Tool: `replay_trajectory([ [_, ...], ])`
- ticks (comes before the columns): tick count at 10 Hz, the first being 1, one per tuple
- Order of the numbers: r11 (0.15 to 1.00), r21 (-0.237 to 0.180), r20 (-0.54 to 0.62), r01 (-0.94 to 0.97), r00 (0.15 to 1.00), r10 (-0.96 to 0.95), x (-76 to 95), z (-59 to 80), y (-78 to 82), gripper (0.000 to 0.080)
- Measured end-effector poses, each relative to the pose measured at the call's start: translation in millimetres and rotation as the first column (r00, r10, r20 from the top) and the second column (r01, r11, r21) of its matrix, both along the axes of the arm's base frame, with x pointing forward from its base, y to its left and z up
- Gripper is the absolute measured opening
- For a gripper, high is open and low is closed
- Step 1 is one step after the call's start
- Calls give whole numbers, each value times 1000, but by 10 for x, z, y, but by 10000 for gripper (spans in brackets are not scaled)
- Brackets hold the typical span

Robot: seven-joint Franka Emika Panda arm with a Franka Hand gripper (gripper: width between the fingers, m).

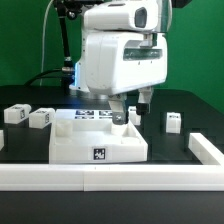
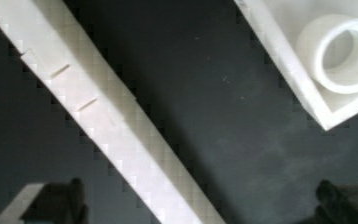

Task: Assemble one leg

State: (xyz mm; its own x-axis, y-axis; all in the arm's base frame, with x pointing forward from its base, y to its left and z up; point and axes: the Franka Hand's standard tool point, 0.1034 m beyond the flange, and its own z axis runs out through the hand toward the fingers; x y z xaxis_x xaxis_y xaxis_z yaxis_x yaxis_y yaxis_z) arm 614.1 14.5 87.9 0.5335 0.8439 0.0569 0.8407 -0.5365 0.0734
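Four small white legs with black-and-white tags stand on the dark table: two at the exterior view's left, one at its right and one behind my gripper. The large flat white board with round corner sockets lies in the middle. My gripper hovers off the board's near right corner, open and empty. In the wrist view my gripper shows two dark fingertips spread wide. One round socket of the board lies off to one side. No leg shows in the wrist view.
A long white bar runs diagonally under the gripper in the wrist view. A white rail borders the table's front, with another piece at the exterior view's right. The marker board lies behind the large board.
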Motion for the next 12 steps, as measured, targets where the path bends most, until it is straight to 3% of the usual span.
replay_trajectory([
  [12,1000,0,0,0,1000,0,0,0,0,650],
])
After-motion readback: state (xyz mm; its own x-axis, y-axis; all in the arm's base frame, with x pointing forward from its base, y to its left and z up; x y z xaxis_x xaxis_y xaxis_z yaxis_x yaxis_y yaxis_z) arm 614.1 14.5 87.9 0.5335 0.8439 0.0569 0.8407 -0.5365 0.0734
